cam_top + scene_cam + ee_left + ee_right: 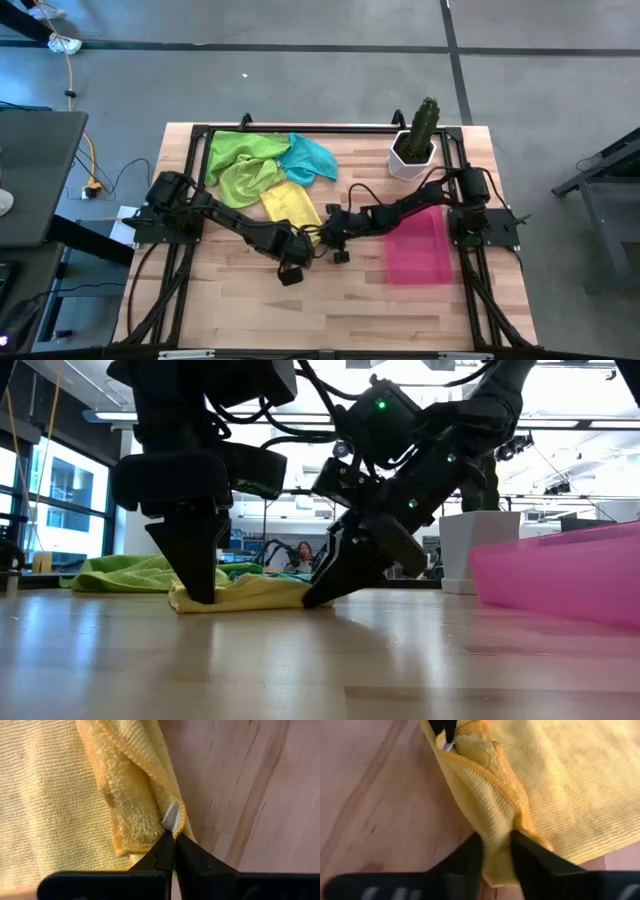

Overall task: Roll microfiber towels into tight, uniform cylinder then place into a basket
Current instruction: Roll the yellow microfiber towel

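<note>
The yellow microfiber towel (288, 203) lies on the wooden table, its near edge turned over into a thick fold (485, 785). Both grippers are at that fold. My left gripper (174, 837) is shut and points steeply down at one end of it, beside a white label (171, 816). My right gripper (496, 845) slants down from the right and is closing on the fold a short way along. Two lime green towels (243, 163) and a teal one (312, 157) lie bunched at the far left. The pink basket (418, 247) sits at the right. My left gripper sets its shut fingertips (203, 592) down on the yellow towel's folded edge (176, 822), right by the white label. It comes from above, pointing almost straight down. The towel there lies on the table. My right gripper is closing on the turned-over fold of the yellow towel (496, 827) between its two fingers, several layers thick. The fingers (322, 595) slant down from the table's right side and lie across the fold. The fold bunches up between them; the remaining cloth stays flat on the table.
A white pot with a green cactus (413, 148) stands at the far right, behind the basket. Bare wood stretches along the near side (330, 310). A black frame (300, 128) runs around the table's edges. Beyond the table a person (301, 554) sits far off.
</note>
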`<state>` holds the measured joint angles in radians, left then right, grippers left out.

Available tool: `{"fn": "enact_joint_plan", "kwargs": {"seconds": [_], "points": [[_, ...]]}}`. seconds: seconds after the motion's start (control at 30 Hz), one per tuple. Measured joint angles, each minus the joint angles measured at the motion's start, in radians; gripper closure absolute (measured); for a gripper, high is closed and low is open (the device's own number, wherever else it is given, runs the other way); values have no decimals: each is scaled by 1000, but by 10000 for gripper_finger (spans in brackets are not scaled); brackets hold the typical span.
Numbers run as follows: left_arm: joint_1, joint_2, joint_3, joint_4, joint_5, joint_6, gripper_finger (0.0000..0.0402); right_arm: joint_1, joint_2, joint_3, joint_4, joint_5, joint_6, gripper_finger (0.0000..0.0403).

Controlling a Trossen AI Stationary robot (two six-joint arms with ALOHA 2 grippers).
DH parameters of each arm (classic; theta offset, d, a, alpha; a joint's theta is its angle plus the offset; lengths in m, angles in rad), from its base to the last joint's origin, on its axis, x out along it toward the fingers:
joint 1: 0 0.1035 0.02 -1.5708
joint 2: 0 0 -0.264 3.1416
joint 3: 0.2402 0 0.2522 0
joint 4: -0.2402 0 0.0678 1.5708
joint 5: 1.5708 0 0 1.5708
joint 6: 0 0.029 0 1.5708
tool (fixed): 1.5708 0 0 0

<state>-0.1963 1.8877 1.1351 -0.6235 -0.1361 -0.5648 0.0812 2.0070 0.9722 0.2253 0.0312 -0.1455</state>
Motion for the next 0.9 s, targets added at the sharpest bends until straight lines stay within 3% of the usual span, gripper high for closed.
{"fn": "enact_joint_plan", "kwargs": {"seconds": [0.1,0.17,0.33,0.7,0.9], "points": [[1,-11,-1,6,2,0,401,-4,0,0,-8,-5,39,379],[0,-16,0,6,4,-1,401,-4,1,0,-11,-10,83,395],[-1,-16,1,5,38,-22,395,-6,1,-1,-24,-63,287,392],[-7,-87,4,-11,41,69,335,-16,2,-5,-45,-424,590,401],[-38,-119,3,21,30,174,326,-45,1,-4,-72,-505,693,402]]}}
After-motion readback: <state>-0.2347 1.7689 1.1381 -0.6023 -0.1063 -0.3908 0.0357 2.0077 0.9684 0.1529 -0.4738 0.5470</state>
